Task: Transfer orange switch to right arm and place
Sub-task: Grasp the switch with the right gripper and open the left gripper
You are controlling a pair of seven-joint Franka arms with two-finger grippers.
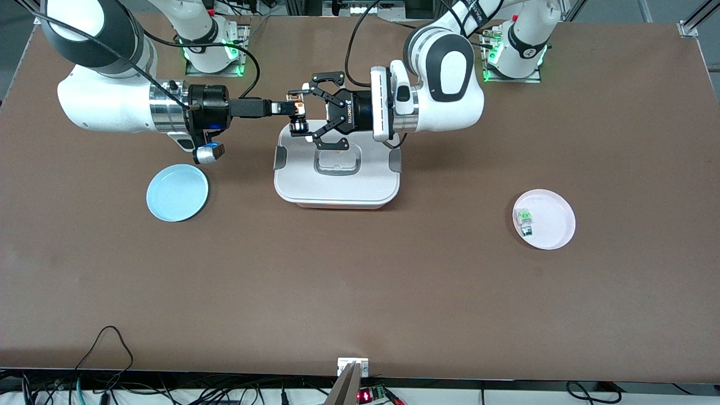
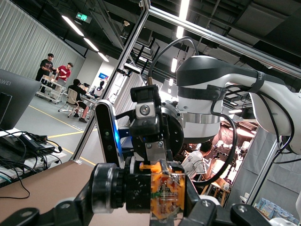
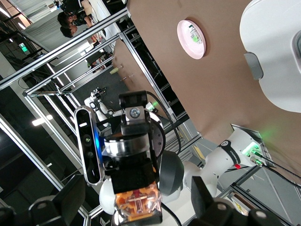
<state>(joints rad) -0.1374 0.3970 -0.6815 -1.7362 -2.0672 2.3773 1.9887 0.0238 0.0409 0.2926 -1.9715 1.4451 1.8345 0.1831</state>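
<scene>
The orange switch (image 1: 298, 119) hangs in the air over the white box, between both grippers. My left gripper (image 1: 304, 112), the spidery black one, is shut on it end to end. In the left wrist view the switch (image 2: 155, 190) lies across the jaws, grey cap at one finger and orange block at the other. My right gripper (image 1: 289, 107), slim and black, reaches in from the right arm's end and straddles the orange block. In the right wrist view its fingers stand well apart on either side of the switch (image 3: 137, 197).
A white lidded box (image 1: 337, 185) sits on the table under the grippers. A blue plate (image 1: 177, 192) lies toward the right arm's end. A pink plate (image 1: 554, 233) toward the left arm's end holds a small green-and-silver switch (image 1: 525, 220).
</scene>
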